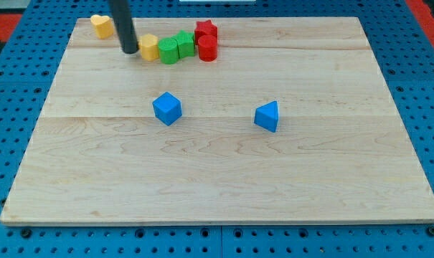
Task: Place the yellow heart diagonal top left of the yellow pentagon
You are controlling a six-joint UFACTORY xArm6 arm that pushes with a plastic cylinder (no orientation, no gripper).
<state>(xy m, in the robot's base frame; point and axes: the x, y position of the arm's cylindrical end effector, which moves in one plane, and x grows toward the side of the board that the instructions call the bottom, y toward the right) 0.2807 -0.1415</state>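
- The wooden board (224, 179) fills the view.
- Your rod has no jaws and holds nothing.
- The yellow pentagon (150, 47) sits just right of my tip (130, 51).
- The yellow heart (100, 25) lies up-left of the tip, apart, already diagonal to the pentagon.

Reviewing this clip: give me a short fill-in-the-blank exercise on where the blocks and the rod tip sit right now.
1. My tip sits between the yellow heart and the yellow ____.
2. The two blocks lying apart near the board's middle are both ____.
3. The two green blocks sit between the yellow pentagon and the ____ blocks.

Missing words: pentagon; blue; red
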